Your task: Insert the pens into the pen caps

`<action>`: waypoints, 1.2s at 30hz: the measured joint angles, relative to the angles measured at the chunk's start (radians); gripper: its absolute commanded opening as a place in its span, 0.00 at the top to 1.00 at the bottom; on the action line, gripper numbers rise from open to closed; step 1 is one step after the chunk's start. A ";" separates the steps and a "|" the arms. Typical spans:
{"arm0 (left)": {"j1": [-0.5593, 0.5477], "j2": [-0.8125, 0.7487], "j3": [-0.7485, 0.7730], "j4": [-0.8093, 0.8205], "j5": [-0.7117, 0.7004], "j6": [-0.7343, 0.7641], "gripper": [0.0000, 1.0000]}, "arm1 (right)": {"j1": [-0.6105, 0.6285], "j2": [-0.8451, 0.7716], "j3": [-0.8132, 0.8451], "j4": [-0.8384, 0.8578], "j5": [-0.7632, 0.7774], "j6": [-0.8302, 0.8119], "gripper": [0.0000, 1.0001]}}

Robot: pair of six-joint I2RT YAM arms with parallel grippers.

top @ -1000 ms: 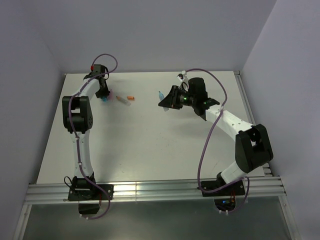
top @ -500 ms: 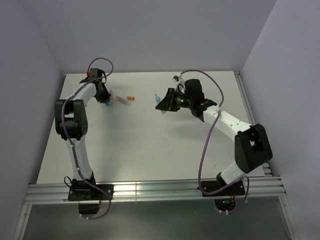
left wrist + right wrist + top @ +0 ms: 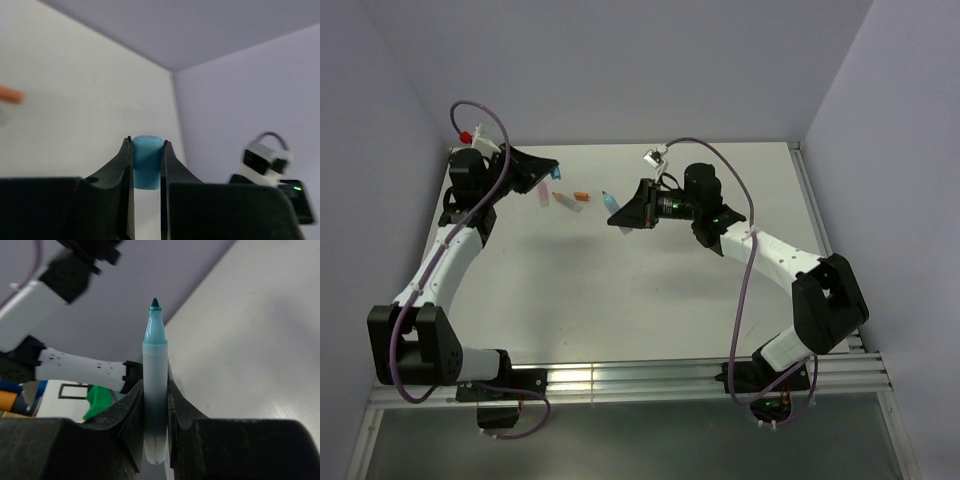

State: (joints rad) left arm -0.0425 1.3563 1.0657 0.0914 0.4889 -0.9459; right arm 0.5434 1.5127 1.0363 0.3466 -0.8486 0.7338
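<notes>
A: What did the left pincer (image 3: 147, 146) have?

B: It was clamped narrowly on the blue cap (image 3: 147, 167), a short, opaque, sky-blue sleeve with a flat rounded end that stuck out just past the fingertips. It was held up above the far left of the bench (image 3: 620, 290).

A: And the right pincer (image 3: 155, 390)?

B: It was closed on the light blue pen (image 3: 155, 365). The barrel was translucent and whitish, darkening to teal between the fingers. A light blue cone ended in a small dark tip that pointed out of the jaws. It was off the bench too, with the tip aimed toward the left arm, well apart from the cap.

A: What about the others?

B: Between the two pincers lay the clear-and-orange pen (image 3: 564, 200), with the orange cap (image 3: 581, 195) just beside it. A pink piece (image 3: 544, 197) lay near them, too small to tell whether it was a pen or a cap.
</notes>
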 measured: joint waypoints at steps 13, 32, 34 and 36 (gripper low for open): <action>-0.088 -0.084 -0.183 0.602 0.101 -0.487 1.00 | 0.028 -0.023 0.024 0.417 -0.076 0.353 1.00; -0.340 -0.129 0.163 -0.135 -0.357 -0.247 1.00 | 0.149 -0.110 0.200 -0.377 0.386 -0.215 1.00; -0.359 -0.116 0.187 -0.182 -0.393 -0.233 1.00 | 0.157 -0.109 0.208 -0.394 0.401 -0.232 1.00; -0.374 -0.106 0.207 -0.213 -0.422 -0.219 1.00 | 0.166 -0.110 0.214 -0.406 0.414 -0.243 1.00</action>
State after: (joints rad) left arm -0.4168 1.2503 1.2728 -0.1215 0.0669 -1.1645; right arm 0.7097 1.4029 1.2503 -0.0593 -0.4351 0.4904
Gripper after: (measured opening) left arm 0.175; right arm 0.260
